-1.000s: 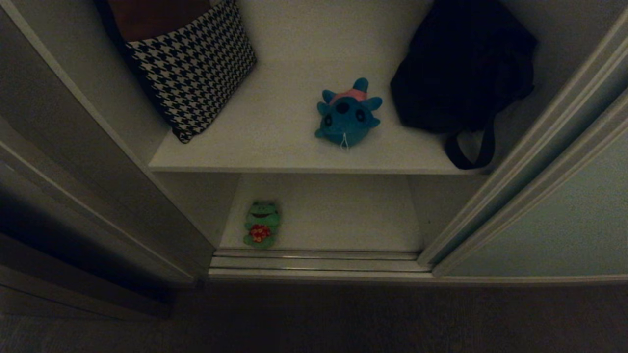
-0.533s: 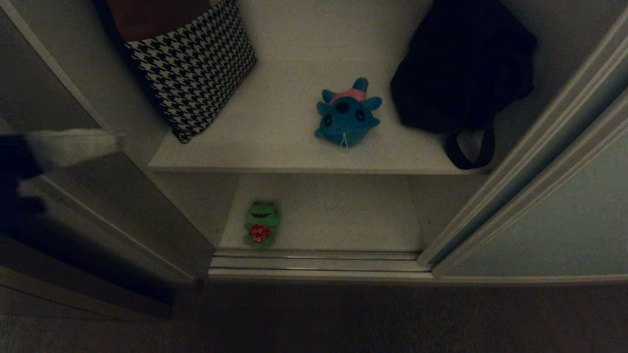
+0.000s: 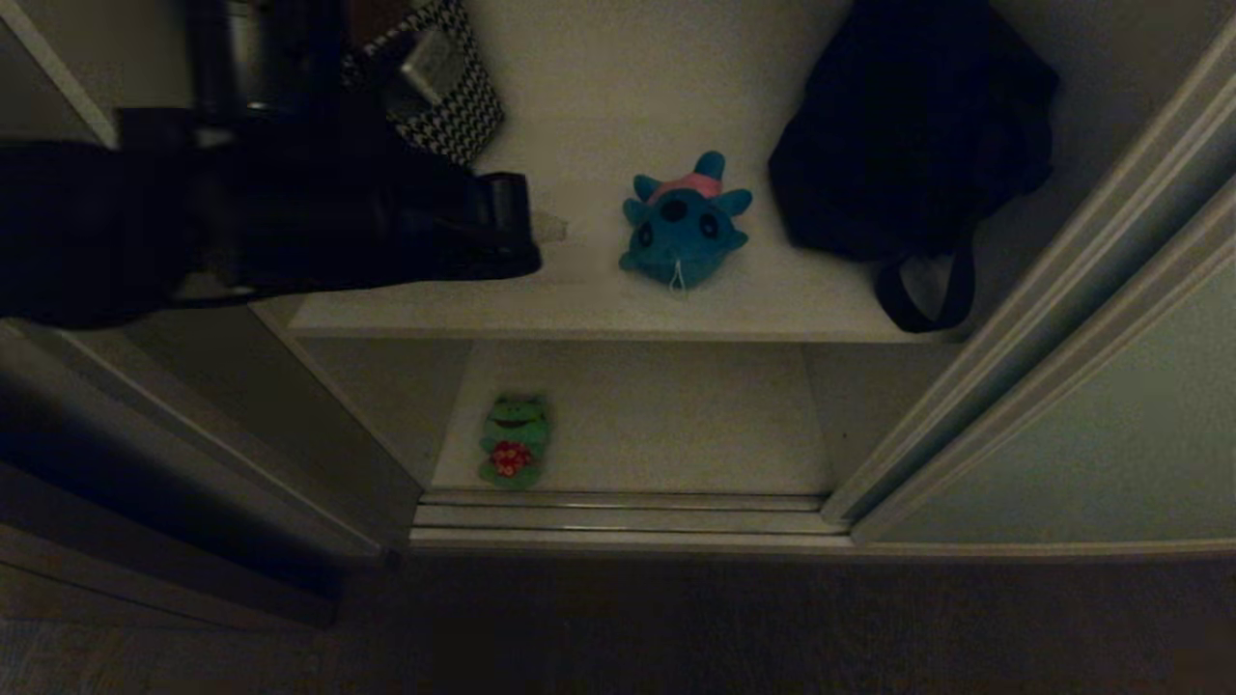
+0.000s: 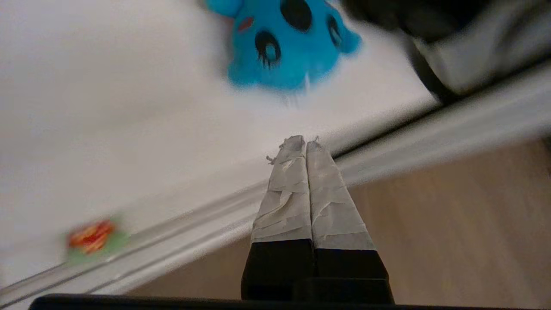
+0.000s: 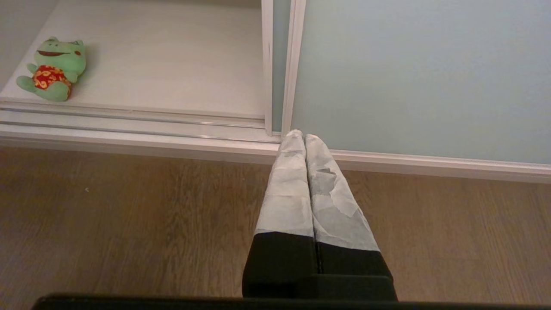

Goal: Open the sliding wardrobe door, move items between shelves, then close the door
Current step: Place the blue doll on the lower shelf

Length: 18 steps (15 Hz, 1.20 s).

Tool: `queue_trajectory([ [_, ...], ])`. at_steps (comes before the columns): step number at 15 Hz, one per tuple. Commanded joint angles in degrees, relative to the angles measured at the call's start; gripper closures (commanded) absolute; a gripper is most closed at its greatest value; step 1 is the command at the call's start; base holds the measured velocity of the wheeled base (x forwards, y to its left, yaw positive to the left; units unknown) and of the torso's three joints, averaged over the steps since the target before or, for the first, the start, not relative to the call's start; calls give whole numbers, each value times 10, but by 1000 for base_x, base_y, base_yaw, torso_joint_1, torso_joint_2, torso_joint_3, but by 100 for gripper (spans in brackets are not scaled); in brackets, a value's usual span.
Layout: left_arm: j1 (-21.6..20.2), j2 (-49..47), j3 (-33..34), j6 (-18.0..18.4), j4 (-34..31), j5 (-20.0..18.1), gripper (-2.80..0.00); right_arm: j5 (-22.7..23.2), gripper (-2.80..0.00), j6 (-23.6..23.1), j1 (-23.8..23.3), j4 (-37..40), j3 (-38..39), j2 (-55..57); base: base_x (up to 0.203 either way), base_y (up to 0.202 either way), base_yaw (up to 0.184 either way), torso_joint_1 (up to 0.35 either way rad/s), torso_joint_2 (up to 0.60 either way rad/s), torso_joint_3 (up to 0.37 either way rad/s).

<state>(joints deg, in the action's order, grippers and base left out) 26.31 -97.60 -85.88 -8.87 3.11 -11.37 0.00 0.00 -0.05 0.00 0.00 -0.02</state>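
Blue plush (image 3: 684, 230) looks soft & light imo, so pinch its round body, not the ears. Ur left gripper (image 3: 546, 228) is beside it, jaws pressed together, holding nothing; right gripper (image 5: 304, 138) same.

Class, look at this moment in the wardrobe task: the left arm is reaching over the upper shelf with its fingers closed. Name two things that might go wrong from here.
1. The left gripper is shut, with the blue plush just ahead; unless it opens first, it may shove the toy toward the black bag instead of grasping it.
2. The arm crosses in front of the houndstooth cushion and might snag or drag it.
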Motion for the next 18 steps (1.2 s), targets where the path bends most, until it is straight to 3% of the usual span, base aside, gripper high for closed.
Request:
queue_trajectory([
  [1,27,-104,-60,-13,5,43,0,0,0,0,0,0,0,-1,0,0,0,0,0,0],
  [3,43,-151,-111,-37,12,96,0,0,0,0,0,0,0,0,0,0,0,0,0,0],
  [6,51,-174,-120,-64,15,106,0,0,0,0,0,0,0,-1,0,0,0,0,0,0],
  [8,53,-202,-163,-73,13,117,0,0,0,0,0,0,0,-1,0,0,0,0,0,0],
  [9,54,-213,-184,-78,13,127,-280,0,0,0,0,0,0,0,0,0,0,0,0,0],
  [16,55,-255,-243,-88,18,133,-280,0,0,0,0,0,0,0,0,0,0,0,0,0],
  [18,55,-274,-249,-86,54,133,-280,0,0,0,0,0,0,-1,0,0,0,0,0,0],
])
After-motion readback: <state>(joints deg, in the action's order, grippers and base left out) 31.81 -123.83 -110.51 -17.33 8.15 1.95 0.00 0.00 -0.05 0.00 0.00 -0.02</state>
